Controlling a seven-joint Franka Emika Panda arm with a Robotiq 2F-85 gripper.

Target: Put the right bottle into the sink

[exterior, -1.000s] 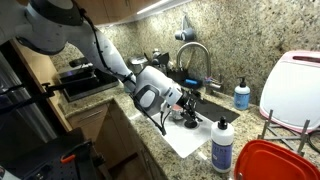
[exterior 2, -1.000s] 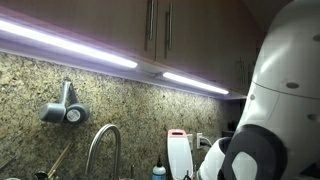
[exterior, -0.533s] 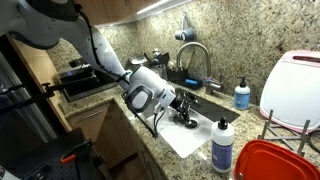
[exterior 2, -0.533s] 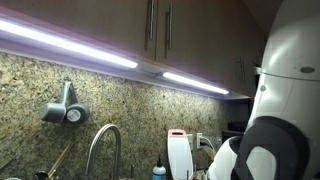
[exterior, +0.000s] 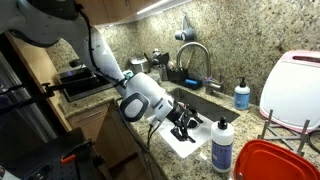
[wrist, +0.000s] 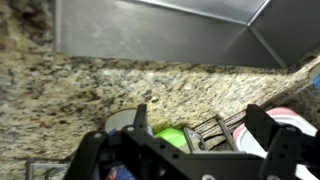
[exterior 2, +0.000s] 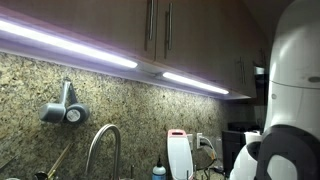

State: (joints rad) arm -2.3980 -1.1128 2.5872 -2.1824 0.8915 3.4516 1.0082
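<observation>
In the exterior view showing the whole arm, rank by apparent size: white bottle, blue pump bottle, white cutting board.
1. white cutting board, though cropped at the frame edge
2. white bottle
3. blue pump bottle; it stands farther from the camera, so the gap may be overstated

I'm working in a home kitchen. Around my claw [exterior: 185, 125] runs a speckled granite countertop [exterior: 252, 122], and the same stone climbs the wall beyond it as a backsplash [exterior: 235, 40]. Just behind the claw a steel sink [exterior: 205, 103] is set into the stone, with a curved chrome faucet [exterior: 196, 52] at its far edge. The wrist view shows the basin wall and the granite lip straight ahead of the claw. Past the sink stands a blue pump bottle [exterior: 242, 95], and further along a white cutting board [exterior: 295, 85] stands on edge. Wooden wall cabinets [exterior 2: 120, 25] with bar handles [exterior 2: 150, 22] hang high above, light strips [exterior 2: 70, 42] glowing beneath them. Under the counter edge, below the claw, sit wooden base cabinets [exterior: 100, 125].
</observation>
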